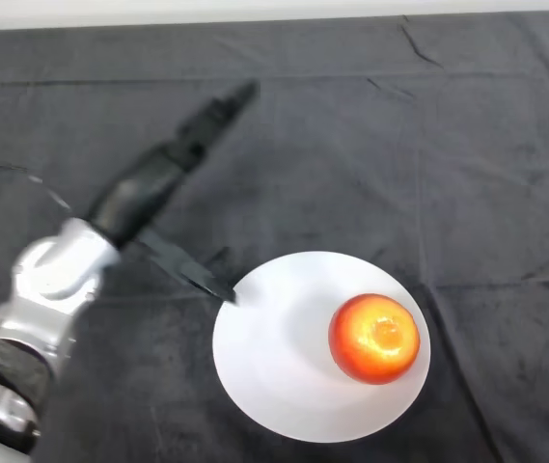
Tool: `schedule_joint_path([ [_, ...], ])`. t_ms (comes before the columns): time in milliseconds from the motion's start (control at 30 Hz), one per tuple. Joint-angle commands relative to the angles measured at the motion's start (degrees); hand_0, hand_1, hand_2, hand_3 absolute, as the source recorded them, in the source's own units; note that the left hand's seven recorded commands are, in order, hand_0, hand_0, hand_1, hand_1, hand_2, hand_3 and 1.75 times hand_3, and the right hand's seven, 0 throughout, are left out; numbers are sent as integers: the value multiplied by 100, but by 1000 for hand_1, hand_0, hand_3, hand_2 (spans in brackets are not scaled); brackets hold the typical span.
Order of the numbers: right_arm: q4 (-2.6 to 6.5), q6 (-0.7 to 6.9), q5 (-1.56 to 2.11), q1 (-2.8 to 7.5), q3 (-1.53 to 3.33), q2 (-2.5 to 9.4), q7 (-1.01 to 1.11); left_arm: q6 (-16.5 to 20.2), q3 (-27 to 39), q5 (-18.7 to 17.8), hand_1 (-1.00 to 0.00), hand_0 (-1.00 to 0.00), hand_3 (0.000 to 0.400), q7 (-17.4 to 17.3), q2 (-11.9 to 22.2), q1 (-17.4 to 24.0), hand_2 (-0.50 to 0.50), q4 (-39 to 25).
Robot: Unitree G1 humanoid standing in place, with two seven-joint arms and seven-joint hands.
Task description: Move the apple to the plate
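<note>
**Apple on the plate, hand apart and holding nothing**

You have the apple (374, 339) sitting on the white plate (274, 371), toward the plate's right side, inside the rim. It is red-orange with a yellowish patch on top, and it rests upright on the plate's flat surface.

Your left hand (163, 174) is off to the upper left of the plate, well apart from the apple. Its fingers (224, 108) stretch out straight, pointing up and to the right across the dark cloth (467, 145), and nothing lies between them. The thumb (192, 270) sticks out the other way, down and to the right, with its tip right at the plate's left rim; you cannot tell from this view whether it touches the rim or hangs just above it.

The silver-grey arm (52, 280) comes in from the lower left corner. The cloth covers the whole table and shows a few creases near the far edge.
</note>
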Motion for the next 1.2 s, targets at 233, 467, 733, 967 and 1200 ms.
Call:
schedule_joint_path([
  [233,-4,30,-15,11,-78,-188,5,-222,741,-321,0,0,0,520,748,179,0,380],
  [467,-2,31,-15,11,-81,-189,5,-346,1263,-467,0,0,0,940,1106,281,0,527],
  [733,2,33,-15,12,-84,-191,5,-557,1776,-536,0,0,0,1528,1364,459,0,777],
  [967,5,34,-15,12,-88,-193,5,-573,2151,-631,0,0,0,1862,1607,569,0,936],
  [1200,8,36,-15,12,-92,-194,5,-617,2445,-668,0,0,0,2188,1759,696,0,1055],
])
